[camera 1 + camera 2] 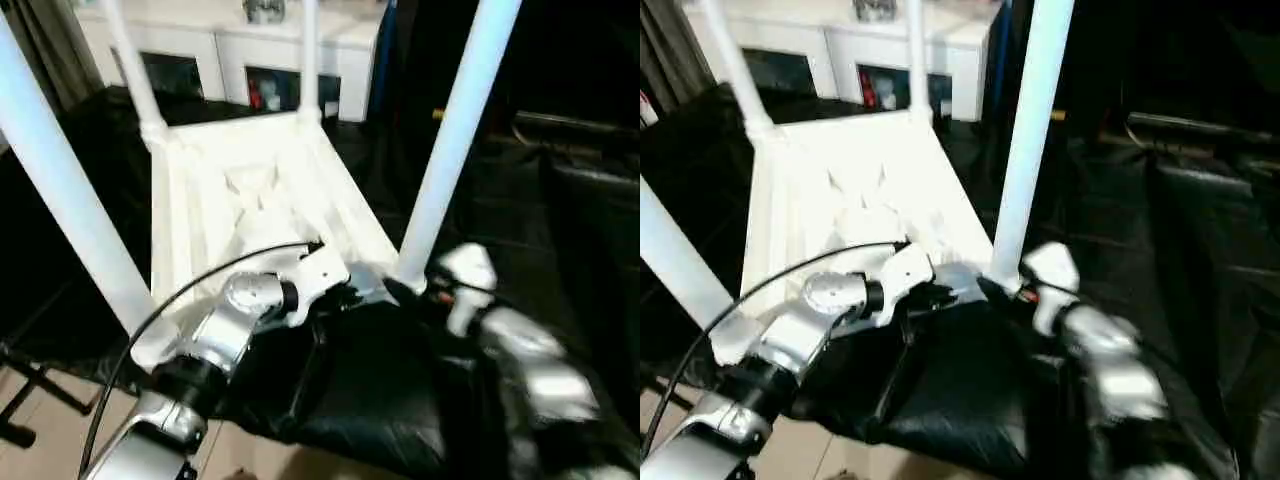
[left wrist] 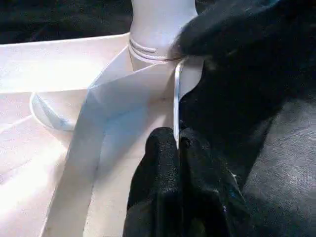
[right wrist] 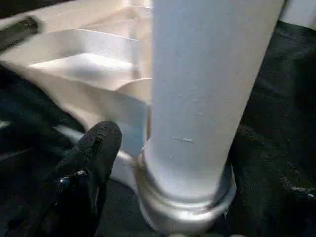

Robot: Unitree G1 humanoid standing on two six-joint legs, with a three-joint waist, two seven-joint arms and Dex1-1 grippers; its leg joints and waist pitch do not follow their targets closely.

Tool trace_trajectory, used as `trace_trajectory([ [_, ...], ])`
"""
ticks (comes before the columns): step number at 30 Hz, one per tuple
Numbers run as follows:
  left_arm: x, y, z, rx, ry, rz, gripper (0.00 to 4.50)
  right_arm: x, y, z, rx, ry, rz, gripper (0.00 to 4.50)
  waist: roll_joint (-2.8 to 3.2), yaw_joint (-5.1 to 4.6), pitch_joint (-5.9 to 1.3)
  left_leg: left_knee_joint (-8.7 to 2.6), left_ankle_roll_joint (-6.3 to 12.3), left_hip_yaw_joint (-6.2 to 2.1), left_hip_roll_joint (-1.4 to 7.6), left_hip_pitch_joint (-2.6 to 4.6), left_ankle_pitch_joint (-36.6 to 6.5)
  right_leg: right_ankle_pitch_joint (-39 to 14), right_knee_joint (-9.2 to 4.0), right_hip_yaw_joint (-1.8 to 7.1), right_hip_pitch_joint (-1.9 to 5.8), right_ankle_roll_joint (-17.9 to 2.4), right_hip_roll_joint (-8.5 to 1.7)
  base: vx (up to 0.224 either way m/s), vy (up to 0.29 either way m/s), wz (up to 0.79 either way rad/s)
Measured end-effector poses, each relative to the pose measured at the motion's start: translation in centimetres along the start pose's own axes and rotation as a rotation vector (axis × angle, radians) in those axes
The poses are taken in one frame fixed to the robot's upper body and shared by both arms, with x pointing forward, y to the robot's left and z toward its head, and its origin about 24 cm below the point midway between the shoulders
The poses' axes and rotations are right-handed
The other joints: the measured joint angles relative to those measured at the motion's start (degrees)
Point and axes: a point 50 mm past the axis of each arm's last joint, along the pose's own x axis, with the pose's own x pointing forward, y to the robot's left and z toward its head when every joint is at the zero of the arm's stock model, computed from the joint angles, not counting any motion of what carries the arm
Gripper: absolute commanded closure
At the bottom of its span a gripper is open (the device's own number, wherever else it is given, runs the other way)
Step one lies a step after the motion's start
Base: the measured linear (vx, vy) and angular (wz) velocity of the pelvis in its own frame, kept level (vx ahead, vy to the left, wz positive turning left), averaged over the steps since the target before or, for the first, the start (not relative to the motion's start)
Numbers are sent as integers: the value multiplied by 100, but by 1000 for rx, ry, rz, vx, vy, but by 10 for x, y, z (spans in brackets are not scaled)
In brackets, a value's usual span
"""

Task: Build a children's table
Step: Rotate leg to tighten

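The children's table (image 1: pixel 250 200) is seen upside down on a black-draped surface (image 1: pixel 370 390), ribbed underside up, with all four legs standing in their corner sockets. The near right leg (image 1: pixel 450 140) rises from its socket just beside the right claw (image 3: pixel 94 163).

The left claw (image 2: pixel 177 168) is pinched narrow on the thin near rim of the tabletop (image 2: pixel 177 98), close to that same corner, so the top is held steady there. The right claw sits at the base of the near right leg, one black finger (image 3: pixel 96 148) lying just beside the collar; whether its jaws stand wide or narrow cannot be told, and no grip on the leg is seen.

The step in hand is judged to be the seating of this last leg. It is done well if the rim is kept pinned by the left claw while the leg is taken low, near the collar, and pressed or turned straight along its own axis. A grasp high on the leg is better avoided, since the light top could be levered off the cloth. The collar should be checked flush against the socket all round.
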Motion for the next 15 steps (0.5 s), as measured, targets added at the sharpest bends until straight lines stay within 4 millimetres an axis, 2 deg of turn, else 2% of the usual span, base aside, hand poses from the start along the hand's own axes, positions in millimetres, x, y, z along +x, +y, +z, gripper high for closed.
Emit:
trace_trajectory([
  [7, -8, -1, -4, 10, -5, -54, 450, -30, -5, -7, -20, 59, 86, 85, 5, 8, -1, 3, 0, -1, 0, -6, 1, -1, 0, 0, 0, 4, 0, 0, 0, 0],
  [8, -8, -1, -4, 14, -5, -59, 450, -32, -6, -7, -15, 63, 90, 64, 6, 4, -1, 3, 0, -1, 0, -8, 1, -1, 1, 0, 0, 3, 0, 0, 0, 0],
  [15, -13, 0, -6, 28, -2, -90, 450, -34, -10, 0, 33, 27, 103, 9, 6, 15, -1, 4, 3, -2, 0, -10, 3, -1, 2, 0, 0, 3, 0, 0, 0, 0],
])
